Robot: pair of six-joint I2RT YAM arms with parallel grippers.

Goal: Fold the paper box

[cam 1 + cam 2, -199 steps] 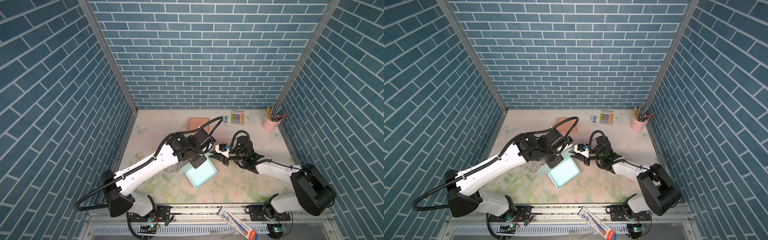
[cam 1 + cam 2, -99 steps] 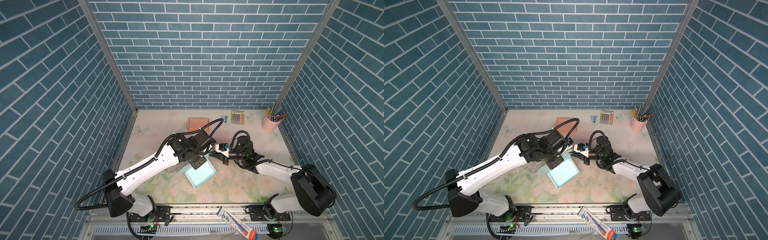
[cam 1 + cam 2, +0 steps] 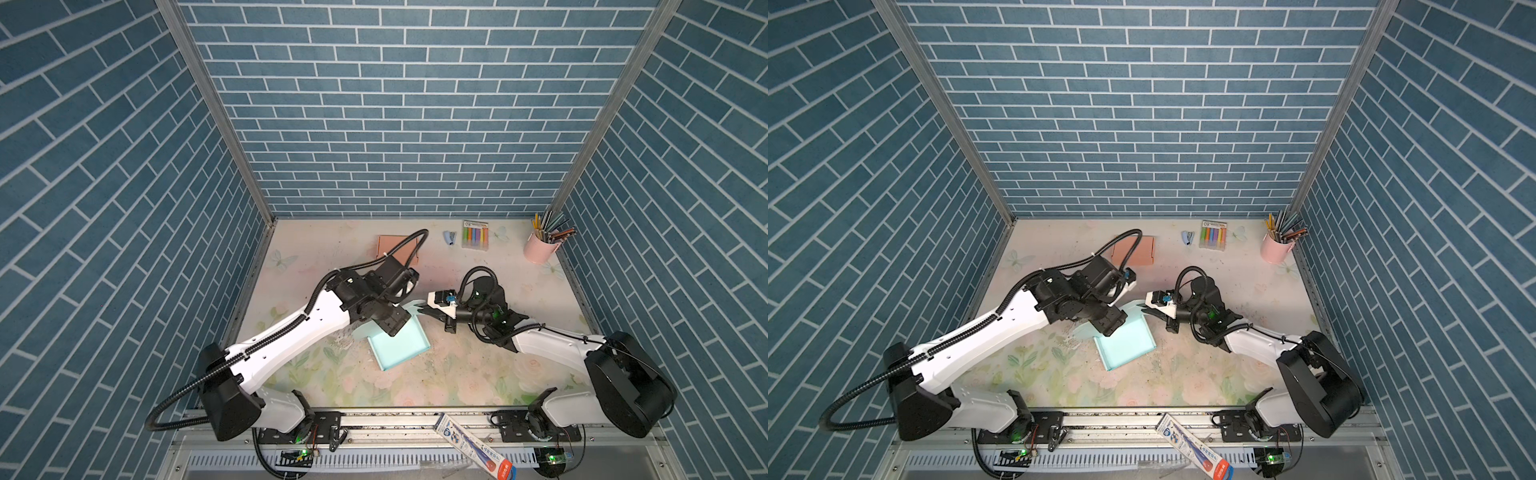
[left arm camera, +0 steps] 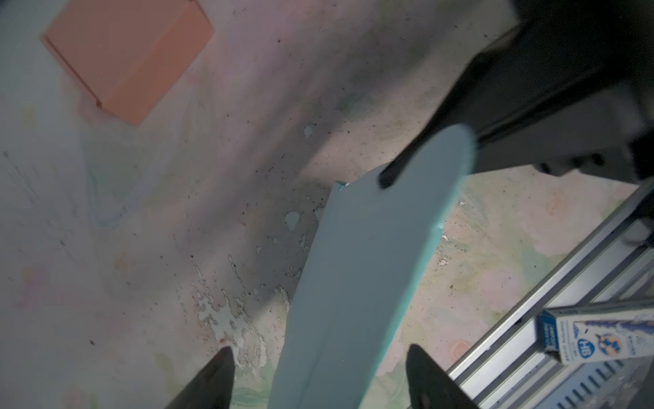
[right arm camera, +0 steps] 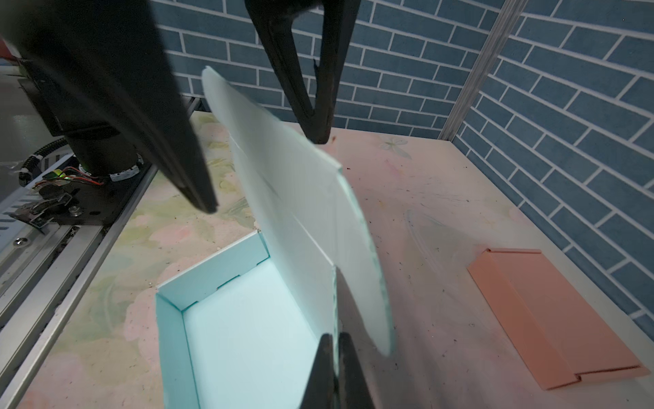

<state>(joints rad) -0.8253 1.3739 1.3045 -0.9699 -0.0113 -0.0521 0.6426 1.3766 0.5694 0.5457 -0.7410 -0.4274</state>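
Observation:
The teal paper box [image 3: 401, 347] [image 3: 1128, 340] lies open on the table's middle, its lid flap [image 5: 300, 184] standing tilted up. My left gripper [image 3: 404, 307] [image 4: 320, 357] is open. Its fingertips [image 4: 219, 368] stand either side of the flap [image 4: 357, 269] without touching it. My right gripper [image 3: 419, 309] [image 3: 1140, 307] [image 5: 335, 341] comes in from the right and is shut on the thin upright edge of the box by the flap. The right gripper's dark finger [image 4: 407, 166] shows at the flap's rounded end. The box's floor [image 5: 247, 340] is bare.
A flat salmon box [image 3: 395, 247] [image 5: 555, 318] lies behind the left arm. At the back right are a small blue stapler [image 3: 449, 237], a marker pack [image 3: 475, 235] and a pink pencil cup [image 3: 540, 249]. A pencil carton [image 3: 473, 444] rests on the front rail.
My left gripper has opened and let go of the lid flap, which now stands between its fingers. The right gripper has closed fully on the box's edge. The box has hardly moved.

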